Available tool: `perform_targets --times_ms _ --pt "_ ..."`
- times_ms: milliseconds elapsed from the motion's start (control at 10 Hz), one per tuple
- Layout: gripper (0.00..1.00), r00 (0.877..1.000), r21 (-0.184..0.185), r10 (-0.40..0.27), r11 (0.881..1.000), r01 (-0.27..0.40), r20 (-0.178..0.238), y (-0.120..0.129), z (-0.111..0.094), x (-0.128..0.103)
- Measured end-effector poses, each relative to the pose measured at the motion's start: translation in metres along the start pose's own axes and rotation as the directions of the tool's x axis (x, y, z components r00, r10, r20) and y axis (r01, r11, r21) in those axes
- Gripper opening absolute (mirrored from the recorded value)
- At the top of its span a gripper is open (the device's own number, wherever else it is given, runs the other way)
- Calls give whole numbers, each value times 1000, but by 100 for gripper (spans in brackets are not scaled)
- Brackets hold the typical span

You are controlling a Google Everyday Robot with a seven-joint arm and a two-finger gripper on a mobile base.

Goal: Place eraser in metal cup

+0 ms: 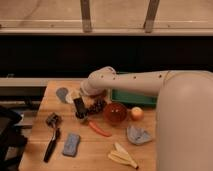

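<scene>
The robot's arm [135, 82] is the bulkiest thing over the wooden table [100, 150], stretched in from the right across the green tray [131, 97]. A sweep of its forearm could shove the tray or catch the rim of the orange bowl [115, 113] just below it. The gripper [78, 106] hangs at the arm's left end, low over the table and just left of a dark cluster, perhaps grapes [96, 105]. It is partly open, but whether it is clamped on anything cannot be told, because its dark tip merges with whatever is there. The eraser [79, 111] seems to be the blue-grey block lying at the table's front left, but this is a judgement and not a clear sighting. The metal cup [62, 93] looks to be the small grey round shape near the table's back left, a little beyond the gripper, beside a pale round container [73, 95]. The chief risks follow from this. If the hold is loose, the eraser could slip out on the way. If the approach is low, the gripper could knock over the small cup or its pale neighbour. If the release is off-centre, the block could land on the rim and tumble beside the cup.
</scene>
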Motion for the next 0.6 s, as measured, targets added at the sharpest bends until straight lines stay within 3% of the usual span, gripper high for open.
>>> perform_targets --times_ms 600 --pt "68 1000 2 6 1000 -6 2 0 -2 3"
